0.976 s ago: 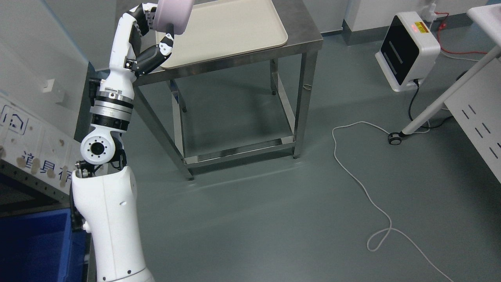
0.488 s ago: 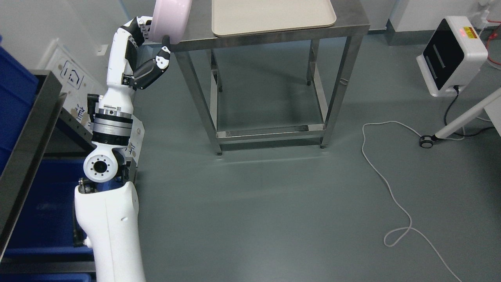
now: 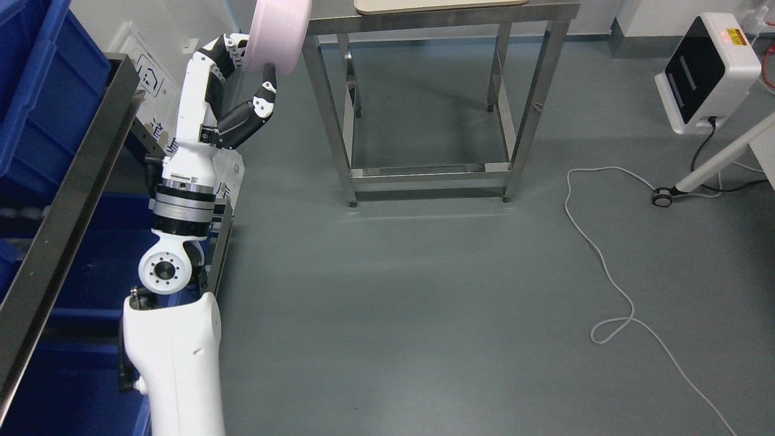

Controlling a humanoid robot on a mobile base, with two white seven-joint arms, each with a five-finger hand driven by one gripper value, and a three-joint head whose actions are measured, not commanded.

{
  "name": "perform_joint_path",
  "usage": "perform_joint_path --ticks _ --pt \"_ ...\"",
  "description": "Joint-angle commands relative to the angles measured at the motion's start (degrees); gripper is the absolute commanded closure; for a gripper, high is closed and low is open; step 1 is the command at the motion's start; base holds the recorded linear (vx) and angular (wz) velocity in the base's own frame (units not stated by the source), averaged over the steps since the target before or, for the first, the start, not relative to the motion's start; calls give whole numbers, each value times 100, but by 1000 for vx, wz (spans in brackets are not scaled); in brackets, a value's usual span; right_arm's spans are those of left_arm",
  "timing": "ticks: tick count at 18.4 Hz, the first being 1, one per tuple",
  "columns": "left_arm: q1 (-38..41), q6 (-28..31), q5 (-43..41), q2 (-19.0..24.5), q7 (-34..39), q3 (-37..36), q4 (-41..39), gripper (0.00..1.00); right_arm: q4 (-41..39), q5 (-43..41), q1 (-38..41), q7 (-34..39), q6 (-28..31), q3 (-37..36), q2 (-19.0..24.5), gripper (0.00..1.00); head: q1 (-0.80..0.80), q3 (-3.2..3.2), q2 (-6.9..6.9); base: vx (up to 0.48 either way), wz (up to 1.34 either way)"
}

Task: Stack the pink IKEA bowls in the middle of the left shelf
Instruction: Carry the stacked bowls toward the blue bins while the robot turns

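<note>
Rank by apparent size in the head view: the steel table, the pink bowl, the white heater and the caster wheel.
1. steel table
2. white heater
3. pink bowl, held in the left hand; near heater size and cut off by the top edge, so unsure
4. caster wheel

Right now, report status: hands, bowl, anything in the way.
Left hand shut on pink bowl, held high and tipped on edge. Right hand out of view. Bowl not yet on shelf; steel table stands close to its right.
</note>
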Motion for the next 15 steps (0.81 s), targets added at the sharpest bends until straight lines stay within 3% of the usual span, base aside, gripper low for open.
perform_joint_path --ticks 1,6,15 --pt "516 -244 10 100 -176 -906 -187 96 1 44 -1 -6 8 -62 -100 0 0 0 0 -213 64" --pt "869 -684 10 100 -879 -1110 -187 95 1 44 -1 -6 8 -62 -100 0 0 0 0 -223 37" --pt "851 -957 10 100 -968 -926 -187 94 1 44 -1 -6 8 -62 -100 0 0 0 0 -236 17"
